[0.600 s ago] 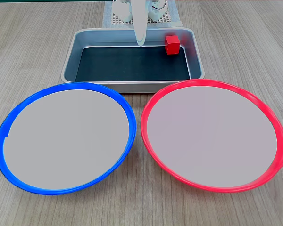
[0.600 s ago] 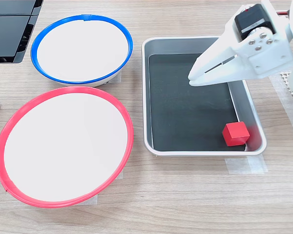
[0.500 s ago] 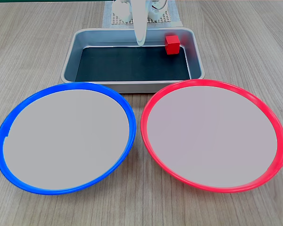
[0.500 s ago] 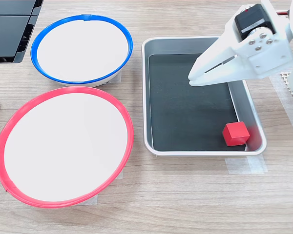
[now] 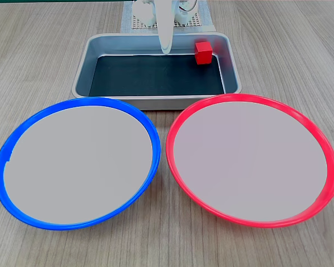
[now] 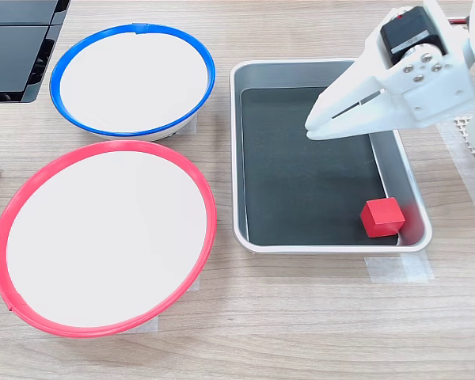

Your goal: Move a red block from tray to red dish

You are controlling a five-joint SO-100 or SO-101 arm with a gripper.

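Red block (image 6: 381, 217) located inside tray (image 6: 317, 73), at the corner nearest the second exterior view's lower right, resting on the dark bottom close against the rim; in the first exterior view, seen at the tray's far right corner (image 5: 203, 52). White gripper (image 6: 310, 129) poised above the tray's dark bottom, well apart from the block, holding nothing. Fingers (image 6: 340, 99) pressed together to a single tip, with only a thin seam between them. Red dish (image 6: 8, 218) set on the wooden counter (image 6: 301, 332) just beside the tray, pale centre bare. Blue-rimmed dish (image 6: 59, 67) alongside it, likewise bare. Both dishes in front of the tray in the first exterior view.
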